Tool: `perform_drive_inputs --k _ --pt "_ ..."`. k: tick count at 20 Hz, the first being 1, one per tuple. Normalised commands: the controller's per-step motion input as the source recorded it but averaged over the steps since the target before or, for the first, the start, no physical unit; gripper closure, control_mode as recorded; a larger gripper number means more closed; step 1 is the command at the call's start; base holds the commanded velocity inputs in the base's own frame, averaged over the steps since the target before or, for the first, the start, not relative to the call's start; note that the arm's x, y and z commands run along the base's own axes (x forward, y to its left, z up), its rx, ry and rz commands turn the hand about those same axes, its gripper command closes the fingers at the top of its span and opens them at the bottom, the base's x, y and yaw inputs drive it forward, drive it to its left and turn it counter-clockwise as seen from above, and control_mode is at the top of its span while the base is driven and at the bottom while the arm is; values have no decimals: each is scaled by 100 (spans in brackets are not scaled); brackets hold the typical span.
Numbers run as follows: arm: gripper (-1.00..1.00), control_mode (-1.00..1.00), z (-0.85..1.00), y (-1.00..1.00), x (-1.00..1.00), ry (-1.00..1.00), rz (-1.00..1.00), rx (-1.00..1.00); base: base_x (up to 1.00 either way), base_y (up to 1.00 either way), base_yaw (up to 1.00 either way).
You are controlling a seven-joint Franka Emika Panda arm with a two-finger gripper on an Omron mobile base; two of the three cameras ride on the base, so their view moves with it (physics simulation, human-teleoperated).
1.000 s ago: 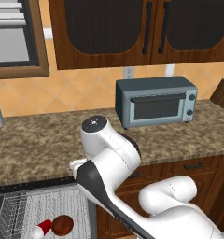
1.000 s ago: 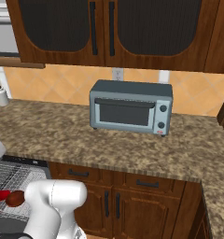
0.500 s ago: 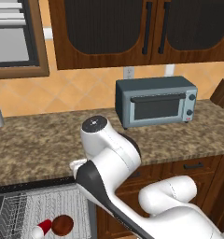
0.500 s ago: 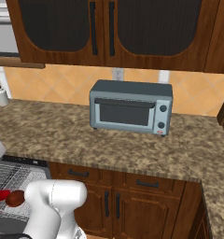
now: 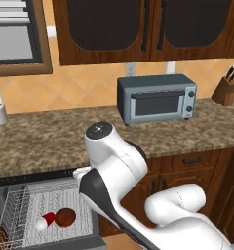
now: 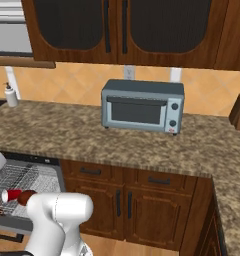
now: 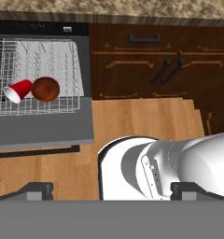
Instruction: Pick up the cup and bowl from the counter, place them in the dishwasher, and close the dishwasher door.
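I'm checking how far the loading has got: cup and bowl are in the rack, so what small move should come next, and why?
Probably bring the open gripper down toward the dishwasher door. The cup and bowl already lie side by side in the white rack, and the door hangs flat open, so only closing remains.

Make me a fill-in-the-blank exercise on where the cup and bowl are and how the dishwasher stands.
1. The red cup lies on its ____ in the white rack.
2. The brown bowl sits right ____ the cup.
3. The dishwasher door is ____.
4. On the counter stands a grey ____.

Missing words: side; beside; open; toaster oven
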Motion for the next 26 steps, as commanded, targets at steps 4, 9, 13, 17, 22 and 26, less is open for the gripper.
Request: perform_drive_inputs --k 4,9,13,17,22,26 --pt "-100 100 0 0 0 0 0 0 -15 0 0" --pt "-100 100 0 0 0 0 0 0 -1 0 0" --pt "-100 100 0 0 0 0 0 0 0 0 0" --pt "-100 -100 -27 25 0 0 0 3 0 0 0" --pt "-100 -100 -55 68 6 3 3 8 0 0 0" --pt "-100 -100 -13 3 22 -1 1 0 0 0 0"
